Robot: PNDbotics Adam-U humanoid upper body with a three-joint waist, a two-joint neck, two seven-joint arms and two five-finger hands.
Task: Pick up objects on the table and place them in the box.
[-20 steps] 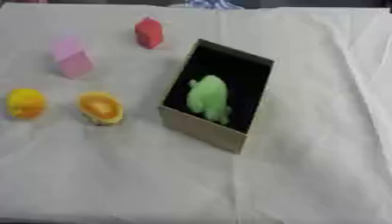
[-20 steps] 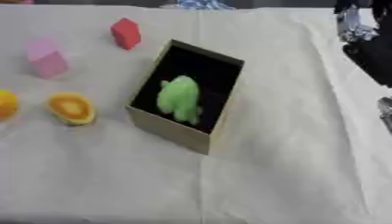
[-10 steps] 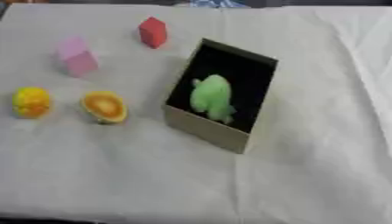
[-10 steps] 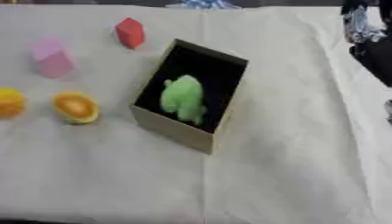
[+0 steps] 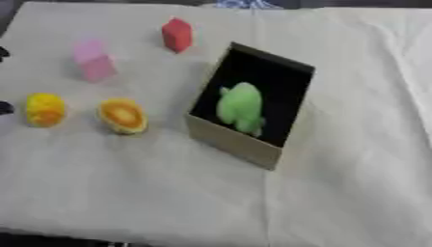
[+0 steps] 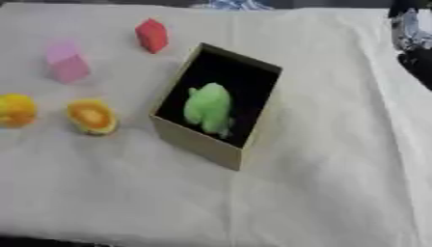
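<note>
A white cloth (image 5: pixel 168 193) covers the table, and its near part lies bare and creased. Nearest among the objects, left of centre, sits an orange rounded piece (image 5: pixel 123 116) with a paler rim, and just to its left, well apart from the box, a yellow rounded piece (image 5: pixel 44 109). The box (image 5: pixel 236 142) stands right of these, tan outside and black inside, set askew with one corner toward the viewer. A green soft toy (image 5: pixel 240 107) lies inside it, on the black floor, toward the near half. Farther back on the left stands a pink block (image 5: pixel 94 60), and beyond it, near the box's far corner, a red block (image 5: pixel 176 34); neither touches the box. At the left edge two small dark bits show, too little to name. In the right eye view, at the far right edge, a dark and silver part of the right hand (image 6: pixel 413 41) shows above the cloth; I cannot tell how its fingers stand. The left hand does not clearly show
</note>
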